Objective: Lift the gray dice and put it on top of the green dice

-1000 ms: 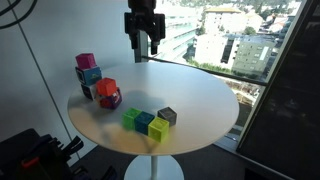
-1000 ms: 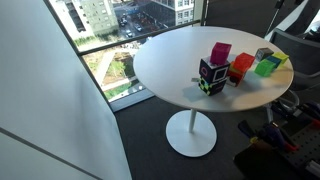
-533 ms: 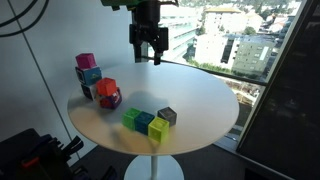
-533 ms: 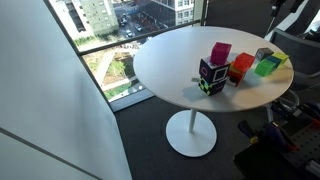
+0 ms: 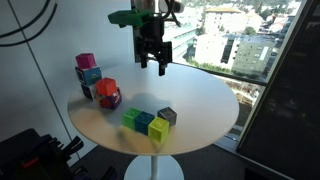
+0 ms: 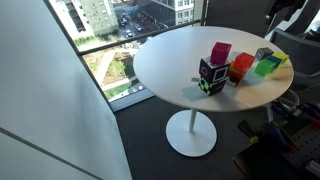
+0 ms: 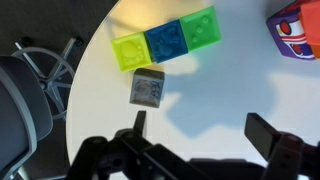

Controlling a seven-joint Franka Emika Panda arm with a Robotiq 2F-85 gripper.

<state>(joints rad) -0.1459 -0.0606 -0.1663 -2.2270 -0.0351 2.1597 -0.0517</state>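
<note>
Shows the pincer (image 5: 152,66) spread wide and grasping nothing, hung well above the white round surface (image 5: 205,98). Involves a single arm only.

Locates the gray dice (image 5: 167,116) on that surface, lower than the pincer and off toward the near rim. In the wrist view, finds the gray dice (image 7: 148,88) ahead of the pincer (image 7: 198,120), nearer one finger (image 7: 139,122) than the middle of the gap.

Sets the yellow cube (image 7: 128,52) and blue cube (image 7: 165,42) just beyond the gray dice, near but apart. Sets the green dice (image 7: 203,28) at the end of that row farthest from the gray dice.

Offers no long axis: a cube, turned slightly against the row and against the line between the fingers.

Probably calls for a descent with a sideways shift to centre the gray dice, perhaps also a small wrist turn.

Compared with a second earlier: pincer lower and closer to the gray dice, jaws equally wide, cubes unmoved.
</note>
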